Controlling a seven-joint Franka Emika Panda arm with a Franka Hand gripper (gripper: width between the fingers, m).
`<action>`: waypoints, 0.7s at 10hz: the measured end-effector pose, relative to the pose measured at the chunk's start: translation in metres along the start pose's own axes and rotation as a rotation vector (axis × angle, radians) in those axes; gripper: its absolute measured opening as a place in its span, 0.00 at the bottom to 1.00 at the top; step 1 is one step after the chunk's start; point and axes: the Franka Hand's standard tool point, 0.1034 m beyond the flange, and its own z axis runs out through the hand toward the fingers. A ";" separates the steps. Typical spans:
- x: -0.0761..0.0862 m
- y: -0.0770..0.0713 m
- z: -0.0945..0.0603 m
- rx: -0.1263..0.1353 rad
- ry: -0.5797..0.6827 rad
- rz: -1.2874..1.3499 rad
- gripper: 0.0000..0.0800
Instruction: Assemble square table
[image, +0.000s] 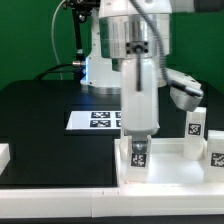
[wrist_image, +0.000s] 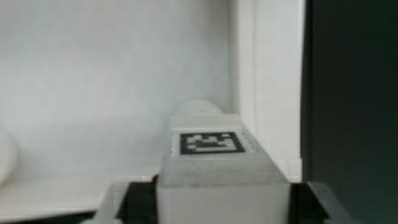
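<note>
My gripper (image: 138, 133) is shut on a short white leg (image: 138, 153) with a black-and-white tag and holds it upright at the near left corner of the white square slab (image: 172, 168). I cannot tell if the leg touches the slab. In the wrist view the leg (wrist_image: 210, 150) sits between my two black fingers (wrist_image: 135, 202), with the slab's white face (wrist_image: 89, 90) behind it. Two more tagged legs (image: 195, 125) (image: 218, 150) stand at the slab's right side in the exterior view.
The marker board (image: 98, 119) lies on the black table behind the slab. A plain white block (image: 4, 155) sits at the exterior view's left edge. The arm's base (image: 100, 60) stands at the back. Black table (wrist_image: 352, 90) runs along the slab's edge.
</note>
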 end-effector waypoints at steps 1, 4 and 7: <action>0.000 0.000 0.000 0.000 0.000 0.019 0.36; 0.000 0.000 0.000 -0.014 0.005 -0.252 0.69; 0.000 0.003 0.002 -0.018 0.001 -0.638 0.78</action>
